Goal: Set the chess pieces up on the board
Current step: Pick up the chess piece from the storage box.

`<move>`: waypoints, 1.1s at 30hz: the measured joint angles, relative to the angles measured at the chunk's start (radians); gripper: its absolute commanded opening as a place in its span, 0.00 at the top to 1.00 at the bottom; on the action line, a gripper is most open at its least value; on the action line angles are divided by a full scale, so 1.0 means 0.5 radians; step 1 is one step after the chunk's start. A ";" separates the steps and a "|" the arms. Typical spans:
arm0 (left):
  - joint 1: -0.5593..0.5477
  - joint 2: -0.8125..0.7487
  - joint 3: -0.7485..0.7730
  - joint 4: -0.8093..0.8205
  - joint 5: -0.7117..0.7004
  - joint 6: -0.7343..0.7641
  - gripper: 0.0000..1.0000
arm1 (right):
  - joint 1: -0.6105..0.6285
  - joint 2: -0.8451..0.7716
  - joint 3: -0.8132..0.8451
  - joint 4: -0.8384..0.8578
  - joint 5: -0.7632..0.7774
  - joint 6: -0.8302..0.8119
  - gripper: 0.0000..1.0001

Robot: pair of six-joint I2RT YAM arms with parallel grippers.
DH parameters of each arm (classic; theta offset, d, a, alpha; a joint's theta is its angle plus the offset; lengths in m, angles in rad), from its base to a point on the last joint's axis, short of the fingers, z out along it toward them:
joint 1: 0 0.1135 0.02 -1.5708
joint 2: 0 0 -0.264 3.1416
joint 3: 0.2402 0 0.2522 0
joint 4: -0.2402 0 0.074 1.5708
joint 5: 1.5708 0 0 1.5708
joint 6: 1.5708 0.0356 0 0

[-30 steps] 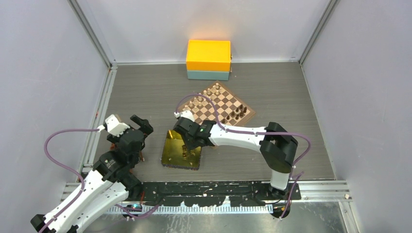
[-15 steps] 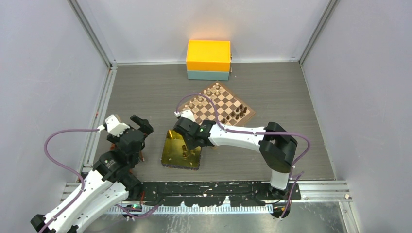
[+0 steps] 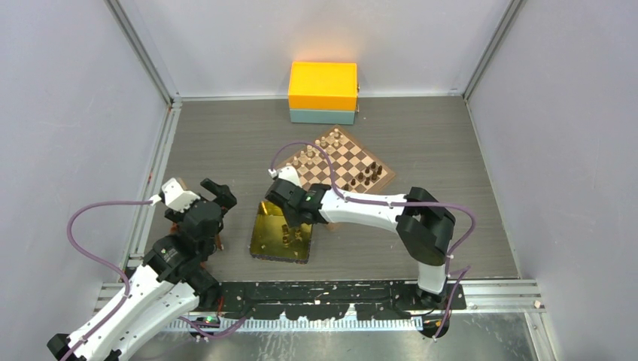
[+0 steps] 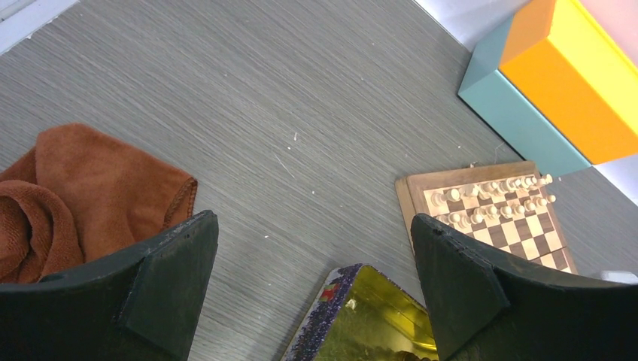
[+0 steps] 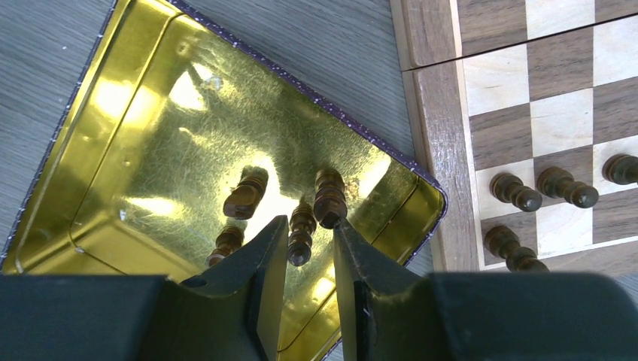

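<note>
Several dark-brown chess pieces lie in a shiny gold tray. My right gripper hangs low over the tray, open, its fingertips on either side of one dark piece with a gap still showing. More dark pieces stand on the board, just right of the tray. From above, the right gripper is over the tray, near the board. My left gripper is open and empty above bare table, left of the tray.
An orange-and-teal box stands behind the board at the back wall. A rust-orange cloth lies bunched under the left gripper's left finger. Pale pieces line the board's far rows. Grey walls close in the table on three sides.
The right gripper has edged slightly toward the back wall over the tray, its jaw gap unchanged. The left arm has barely moved.
</note>
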 measured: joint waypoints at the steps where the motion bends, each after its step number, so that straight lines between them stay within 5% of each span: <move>1: 0.000 0.000 0.000 0.000 0.000 0.000 0.00 | -0.002 0.005 0.000 0.000 0.003 0.000 0.66; 25: 0.000 0.008 -0.030 0.003 -0.001 0.000 0.00 | -0.066 0.055 0.000 0.004 -0.014 0.000 0.67; 33: 0.000 0.021 -0.031 0.004 -0.001 0.001 0.00 | -0.079 0.062 0.000 0.006 -0.035 -0.002 0.90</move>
